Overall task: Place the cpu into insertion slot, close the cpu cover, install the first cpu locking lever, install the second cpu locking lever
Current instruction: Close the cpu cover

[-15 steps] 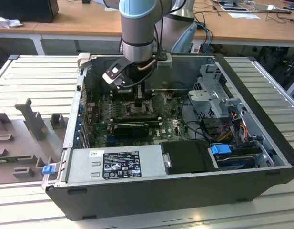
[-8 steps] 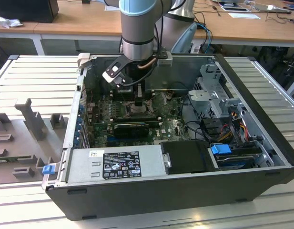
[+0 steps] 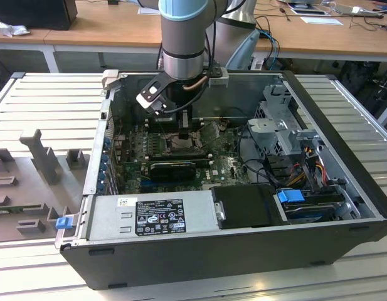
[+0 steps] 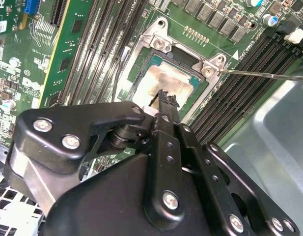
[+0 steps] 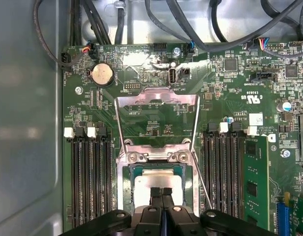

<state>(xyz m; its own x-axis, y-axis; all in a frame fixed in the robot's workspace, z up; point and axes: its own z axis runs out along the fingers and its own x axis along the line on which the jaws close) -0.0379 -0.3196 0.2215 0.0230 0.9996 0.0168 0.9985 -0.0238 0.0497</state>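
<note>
Computer case [image 3: 243, 251] was seen opened across the exterior view, with the green motherboard [image 3: 226, 164] at mid-frame. In both wrist views the gripper [image 5: 162, 192] was clenched on nothing, tips at the cpu [image 5: 150, 183], which was seated in the insertion slot [image 4: 178, 49]. The cpu cover [image 5: 156, 97] was swung open.

The case [image 3: 212, 257] is open at the top yet tight inside — the power supply [image 3: 149, 216] bars the lower middle of the exterior view, and the drive cage [image 3: 287, 132] and cables [image 3: 251, 147] crowd the exterior view's right. In the first wrist view the opened cpu cover [image 5: 156, 99], memory slots [image 5: 90, 177] on both sides and a thin lever rod [image 5: 201, 182] hem in the cpu [image 5: 151, 181] — the gripper [image 5: 161, 192], fingers [image 5: 155, 197] pressed together, takes the room above it.
</note>
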